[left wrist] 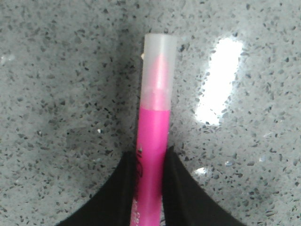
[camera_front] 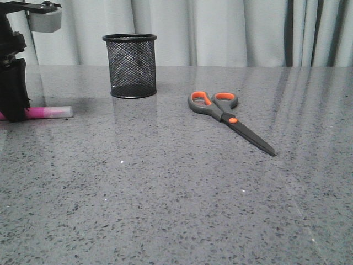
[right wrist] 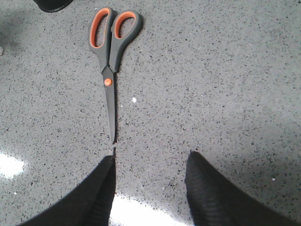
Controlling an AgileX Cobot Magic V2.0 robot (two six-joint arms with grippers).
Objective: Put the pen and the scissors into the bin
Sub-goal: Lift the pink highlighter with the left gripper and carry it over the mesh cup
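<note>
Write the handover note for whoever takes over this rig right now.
Left gripper: fingers shut on the pink pen, which lies on the table at its left side, not yet lifted.
Right gripper: open, holding nothing, well above the table and away from the scissors.
Scissors lie closed and flat, right of centre, handles toward the bin.
Bin stands upright at the back; no pen or scissors show in it.
Done: pen gripped. Left: lift pen into bin, then pick up scissors and drop them in.
</note>
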